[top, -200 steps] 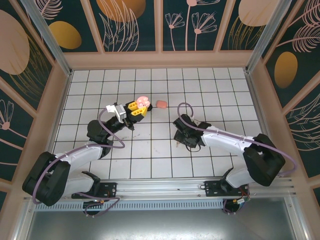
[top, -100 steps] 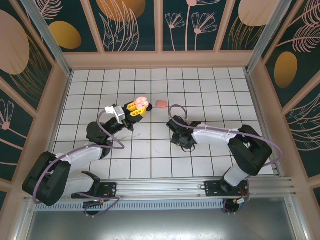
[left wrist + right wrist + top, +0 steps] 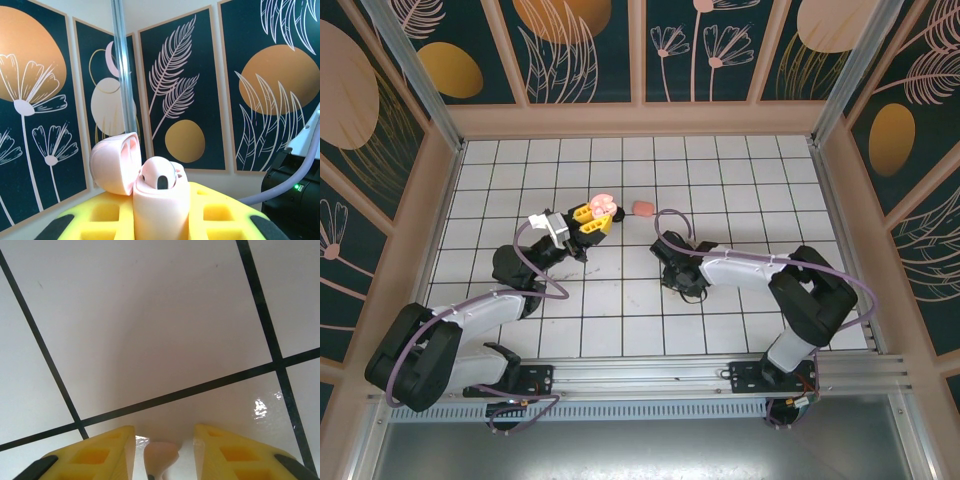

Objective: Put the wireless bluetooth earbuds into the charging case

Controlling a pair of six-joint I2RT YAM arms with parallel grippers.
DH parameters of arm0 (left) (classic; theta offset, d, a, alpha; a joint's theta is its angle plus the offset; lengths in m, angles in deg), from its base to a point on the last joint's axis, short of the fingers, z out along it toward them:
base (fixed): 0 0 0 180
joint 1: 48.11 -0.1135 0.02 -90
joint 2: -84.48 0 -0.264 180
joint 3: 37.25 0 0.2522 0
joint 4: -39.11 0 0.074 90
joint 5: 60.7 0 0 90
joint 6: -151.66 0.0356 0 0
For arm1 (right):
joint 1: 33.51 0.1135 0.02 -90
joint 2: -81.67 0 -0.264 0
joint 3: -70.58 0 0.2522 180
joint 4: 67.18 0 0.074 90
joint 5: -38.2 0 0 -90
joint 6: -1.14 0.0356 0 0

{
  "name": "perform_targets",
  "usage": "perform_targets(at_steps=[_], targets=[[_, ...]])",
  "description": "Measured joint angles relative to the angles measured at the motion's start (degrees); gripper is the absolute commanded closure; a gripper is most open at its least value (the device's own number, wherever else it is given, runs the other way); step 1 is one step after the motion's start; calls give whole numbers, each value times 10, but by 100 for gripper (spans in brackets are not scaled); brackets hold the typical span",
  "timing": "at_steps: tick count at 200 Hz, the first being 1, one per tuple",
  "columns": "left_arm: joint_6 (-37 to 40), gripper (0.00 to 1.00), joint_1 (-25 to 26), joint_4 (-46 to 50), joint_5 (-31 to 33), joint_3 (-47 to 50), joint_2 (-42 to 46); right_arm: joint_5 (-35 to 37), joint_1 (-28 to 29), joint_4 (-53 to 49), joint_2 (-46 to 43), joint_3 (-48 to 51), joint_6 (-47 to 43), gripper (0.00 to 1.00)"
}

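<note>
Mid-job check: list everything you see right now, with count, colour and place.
charging case: 1, pale pink, lid open, held above the table
seated earbud: 1, pale pink, in the open case
loose earbud: 1, pale peach, on a tile
small pink object: 1, pink, on the table right of the case; too small to identify
table: 1, white tiles with dark lines
wall panels: several, dark with leaf and flower prints, around the table
left gripper: 1, yellow fingers, shut on the charging case
right gripper: 1, yellow fingers, open, either side of the loose earbud
</note>
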Motion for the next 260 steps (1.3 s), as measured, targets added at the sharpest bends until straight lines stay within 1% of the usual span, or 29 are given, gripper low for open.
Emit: perform_targets(at_steps=[35,108,186,208,234,260], targets=[[0,100,0,0,0,1,0,3,2,-5,3,-3,0,69],[0,100,0,0,0,4,-5,18,22,-7,17,-16,0,69],[0,100,0,-1,0,4,-9,24,24,-10,20,-17,0,71],[0,100,0,-1,0,4,-9,24,24,-10,20,-17,0,72],[0,100,0,-1,0,4,-9,33,28,-14,20,-17,0,78],[0,100,0,-1,0,4,-9,37,31,-15,20,-17,0,80]])
